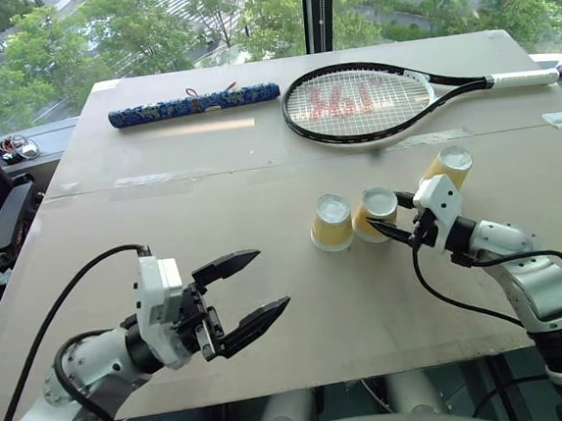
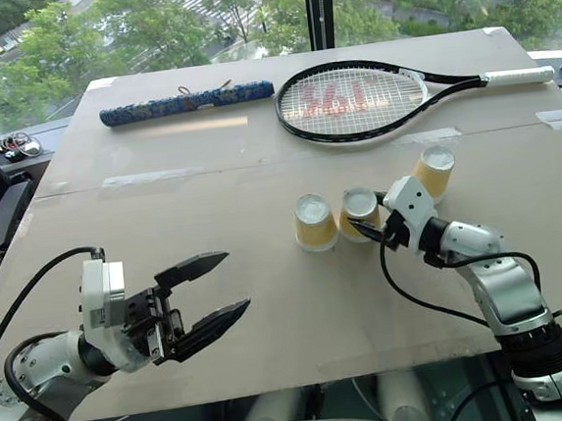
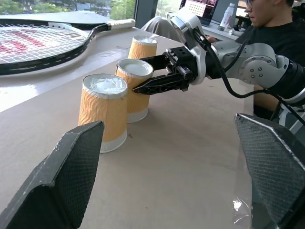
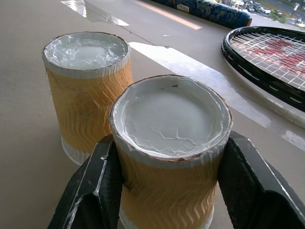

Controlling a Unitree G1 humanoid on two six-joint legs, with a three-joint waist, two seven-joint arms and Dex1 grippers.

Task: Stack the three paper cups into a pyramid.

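Nearest the camera, the left gripper [image 1: 235, 298] hovered over the near-left part of the tabletop [image 1: 163, 211], jaws spread wide and holding nothing, well apart from every cup. Further right, the three paper cups stood upside down, white bases up. The left cup [image 1: 330, 222] and the middle cup [image 1: 376, 214] stood just beside each other near the tabletop's centre; whether they touched could not be determined. The right gripper [image 1: 396, 215] was closed on the middle cup, one finger on each side of its wall, approaching level from the cup's right. The third cup [image 1: 448, 169] stood behind that gripper, further right and nearer the tennis racket [image 1: 370, 99]; a blue patterned roll [image 1: 193, 104] lay at the far left.

Judgement: the base pair appeared nearly formed, the pyramid not yet built. The third cup lay closest to the right arm, its long axis upright, so placing it on top would fall to that arm
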